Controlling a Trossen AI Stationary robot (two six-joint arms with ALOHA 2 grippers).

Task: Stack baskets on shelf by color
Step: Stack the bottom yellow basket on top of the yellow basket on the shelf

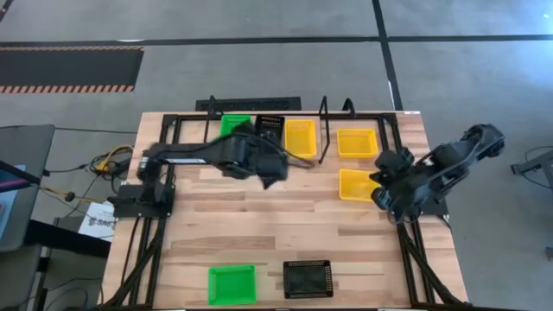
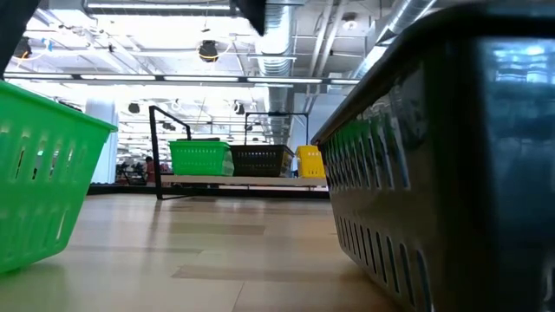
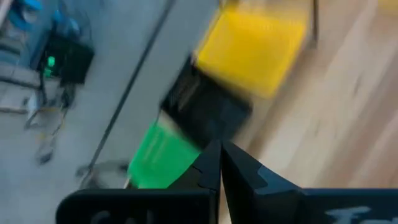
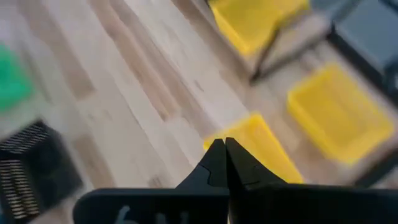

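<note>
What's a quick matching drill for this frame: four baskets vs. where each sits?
Things:
1. yellow basket by the right claw
2. green basket on the shelf
3. loose black basket
4. loose green basket

Places:
A. near table edge, left of its dark neighbour
B. far end of the table, leftmost of the row of three
C. near table edge, right of its bright neighbour
D. on the tabletop, just in front of another yellow one

Pairs: 1-D, 2-B, 3-C, 4-A

We see even, bright light with soft shadows from above; both wrist pictures are motion-blurred, and ceiling lamps (image 2: 208, 50) glare at the low picture's top.
</note>
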